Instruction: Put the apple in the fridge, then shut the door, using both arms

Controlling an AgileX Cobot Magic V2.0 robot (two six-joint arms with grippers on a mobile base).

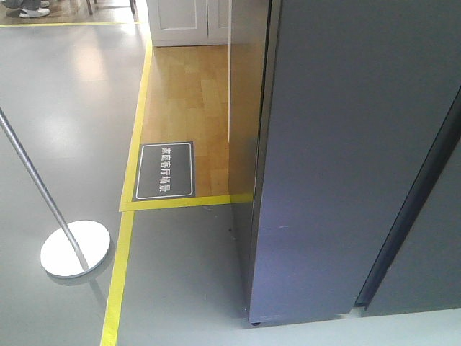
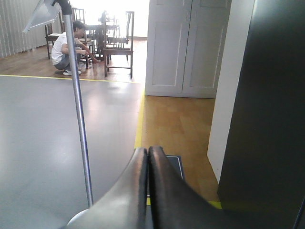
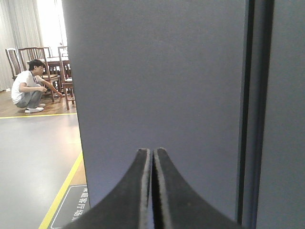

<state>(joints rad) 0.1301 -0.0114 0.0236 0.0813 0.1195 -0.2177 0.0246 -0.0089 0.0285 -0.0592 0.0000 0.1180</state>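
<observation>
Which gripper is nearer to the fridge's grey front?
Right. The right gripper faces the fridge close ahead; the left gripper points past its side.

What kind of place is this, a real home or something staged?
Probably a staged home mock-up inside a larger hall: yellow floor tape borders a wood-floored zone with a floor sign, a dark grey fridge stands beside it, and a dining table with chairs sits beyond.
</observation>
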